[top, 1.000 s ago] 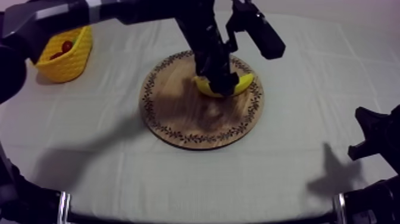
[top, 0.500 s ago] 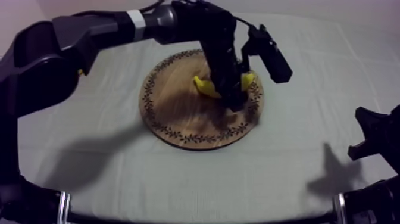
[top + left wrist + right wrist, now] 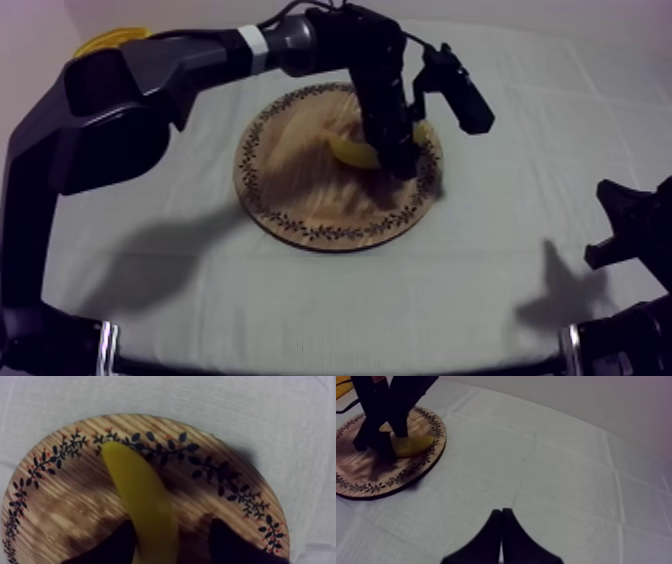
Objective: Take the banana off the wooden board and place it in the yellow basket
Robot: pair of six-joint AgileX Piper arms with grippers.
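Lowered since a second ago, the left gripper [image 3: 171, 528] stands open astride the banana [image 3: 142, 493], ready to pinch it crosswise. The banana lies on the board [image 3: 50, 503] near the rim. The basket [image 3: 105, 40] waits behind the arm; the right gripper [image 3: 501, 515] rests closed, out of the way.

It looked like a robotics lab: black robot arms [image 3: 120, 90] stood at the side edges of a cloth-draped worktop [image 3: 400, 290].

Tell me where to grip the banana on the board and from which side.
Grip the banana across its narrow width, around mid-length, coming straight down from above: it lies flat on the wooden board, so only its long sides are free. The left hand straddles it that way and is open.
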